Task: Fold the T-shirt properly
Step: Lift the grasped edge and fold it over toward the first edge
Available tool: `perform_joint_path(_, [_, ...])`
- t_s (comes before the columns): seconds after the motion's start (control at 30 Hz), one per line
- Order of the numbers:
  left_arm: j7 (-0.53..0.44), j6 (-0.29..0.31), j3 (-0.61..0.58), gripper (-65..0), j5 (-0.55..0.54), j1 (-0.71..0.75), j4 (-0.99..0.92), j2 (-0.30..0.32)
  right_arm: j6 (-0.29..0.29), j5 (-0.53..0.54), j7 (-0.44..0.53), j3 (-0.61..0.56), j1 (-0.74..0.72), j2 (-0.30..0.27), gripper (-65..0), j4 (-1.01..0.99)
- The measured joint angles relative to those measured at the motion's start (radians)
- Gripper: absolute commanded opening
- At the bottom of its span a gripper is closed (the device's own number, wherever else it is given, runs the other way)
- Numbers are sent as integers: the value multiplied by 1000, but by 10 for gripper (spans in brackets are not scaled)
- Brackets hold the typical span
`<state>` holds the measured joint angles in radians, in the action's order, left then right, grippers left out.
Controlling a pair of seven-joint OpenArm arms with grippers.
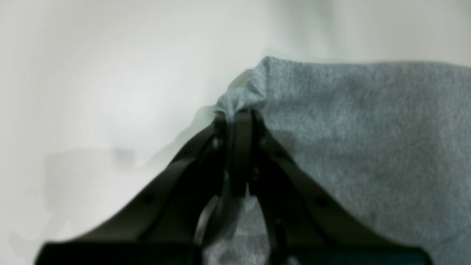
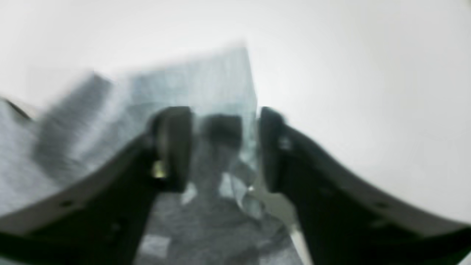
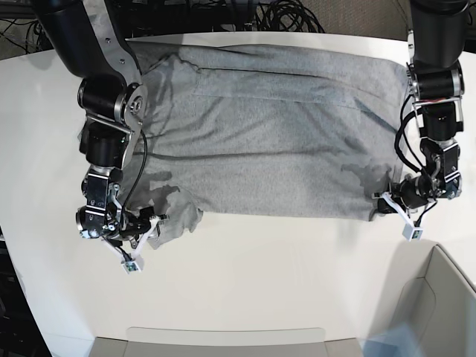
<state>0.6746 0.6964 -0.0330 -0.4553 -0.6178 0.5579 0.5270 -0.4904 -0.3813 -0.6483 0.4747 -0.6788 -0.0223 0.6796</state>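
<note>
Grey T-shirt (image 3: 268, 126) — left fingers (image 1: 239, 114) pinch its corner, right fingers (image 2: 173, 147) spread apart.

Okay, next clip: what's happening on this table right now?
A two-armed robot is folding a grey T-shirt spread across a white table. The left hand is shut on one corner of the fabric. The right hand stands open over the other near corner, with cloth lying between its fingers rather than gripped.

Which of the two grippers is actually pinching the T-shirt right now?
The left gripper, clamped shut on a bunched corner of the grey T-shirt. The right gripper has its jaws spread apart, with cloth loose between them.
</note>
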Motion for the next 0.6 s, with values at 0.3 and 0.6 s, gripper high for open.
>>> perform_joint_path(0.3, [-3,0,0,-650,-1,18,0,0,8,8,73,0,12,-11,-318,-7])
perform_joint_path(0.6, [-3,0,0,-650,-1,17,0,-4,10,9,75,0,35,-18,-318,-8])
